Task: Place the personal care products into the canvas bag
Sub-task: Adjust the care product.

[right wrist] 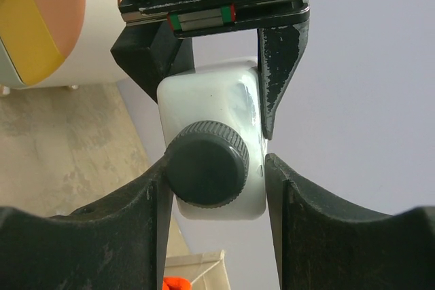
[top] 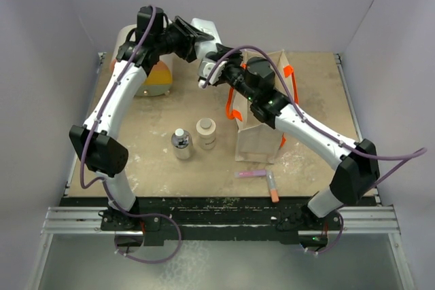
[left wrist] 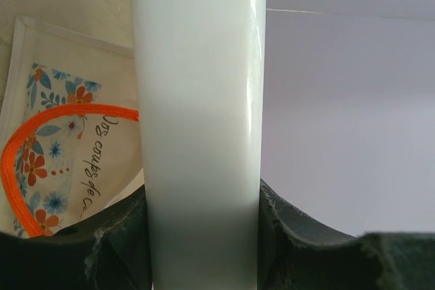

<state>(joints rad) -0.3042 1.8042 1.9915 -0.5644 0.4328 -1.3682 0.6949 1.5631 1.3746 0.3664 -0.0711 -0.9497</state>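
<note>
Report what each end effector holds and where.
White black-capped bottle: left end effector clamps its body; right end effector grips the shoulder beside the cap.

white bottle (top: 206,32) held up beyond the canvas bag (top: 262,134); cream jar (top: 206,132) stands beside clear-grey bottle (top: 181,144).

A round cream, orange and yellow drawer box (top: 155,78) stands at the far left of the bench (top: 149,168). Near the front edge lie a pink tube (top: 251,174) and an orange-capped tube (top: 272,187), just beside each other.
</note>
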